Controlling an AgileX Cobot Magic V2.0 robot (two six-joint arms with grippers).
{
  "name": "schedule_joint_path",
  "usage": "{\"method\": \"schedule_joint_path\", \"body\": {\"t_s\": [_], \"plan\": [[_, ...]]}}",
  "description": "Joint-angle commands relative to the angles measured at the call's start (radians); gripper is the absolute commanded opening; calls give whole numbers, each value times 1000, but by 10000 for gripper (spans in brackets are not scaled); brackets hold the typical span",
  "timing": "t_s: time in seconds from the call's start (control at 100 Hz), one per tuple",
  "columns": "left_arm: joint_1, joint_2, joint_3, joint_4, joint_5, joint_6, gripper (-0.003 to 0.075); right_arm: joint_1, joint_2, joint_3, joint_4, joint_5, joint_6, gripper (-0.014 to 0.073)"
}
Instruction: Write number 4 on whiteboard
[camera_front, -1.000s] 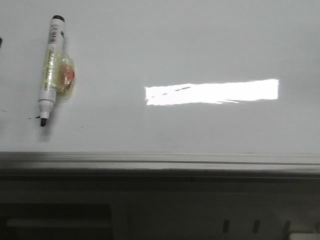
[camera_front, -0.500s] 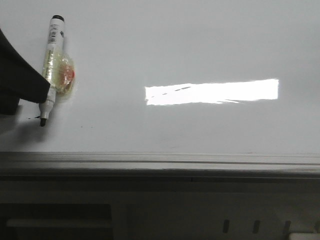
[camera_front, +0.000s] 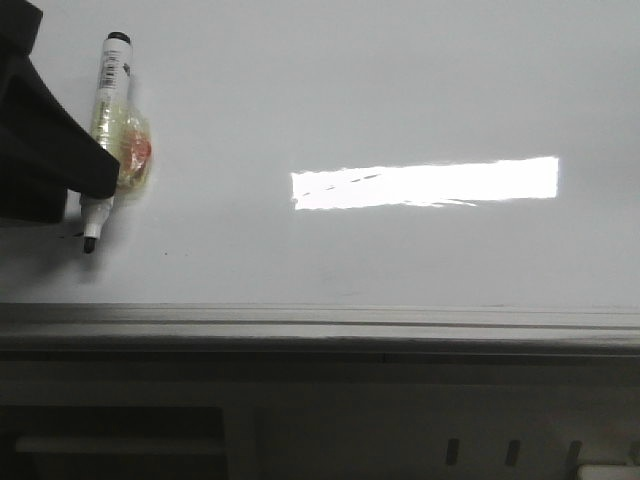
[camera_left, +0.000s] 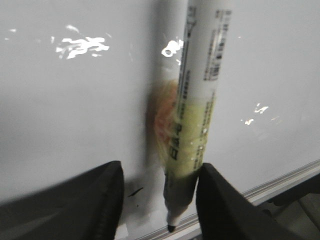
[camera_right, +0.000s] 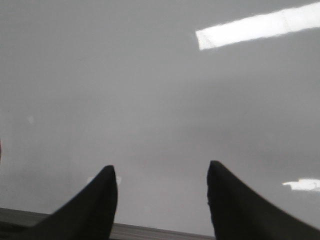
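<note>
The whiteboard (camera_front: 400, 100) is a glossy pale grey board, and no number 4 shows on it. A white marker (camera_front: 108, 130) lies on it at the far left, with yellowish tape and an orange lump round its middle and its black tip toward the front rail. My left gripper (camera_front: 60, 160) comes in from the left beside it. In the left wrist view the gripper (camera_left: 160, 172) is open and straddles the marker (camera_left: 200, 100), which lies close against one finger (camera_left: 220, 200). My right gripper (camera_right: 161, 169) is open and empty over blank board; it is out of the front view.
A grey metal edge rail (camera_front: 320, 325) runs along the board's front edge. A bright rectangular light reflection (camera_front: 425, 183) sits mid-board. A small black speck (camera_front: 70, 235) lies by the marker tip, and it also shows in the left wrist view (camera_left: 135, 191).
My left gripper has come in from the left edge and now reaches the marker's lower half. The marker has not moved.
</note>
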Motion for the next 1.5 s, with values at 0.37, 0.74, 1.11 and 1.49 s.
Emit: {"method": "schedule_joint_path", "body": {"t_s": [0.37, 0.74, 1.11, 1.49], "plan": [[-17, 13, -78, -10, 35, 141, -20, 126, 118, -127, 192, 73, -362, 363], [-249, 13, -343, 166, 289, 535, -20, 380, 444, -334, 323, 201, -670, 366], [-489, 13, -408, 583, 310, 535, -20, 613, 621, -424, 313, 49, -756, 367], [-491, 13, -408, 589, 288, 535, -20, 773, 731, -424, 319, -69, -756, 367]]}}
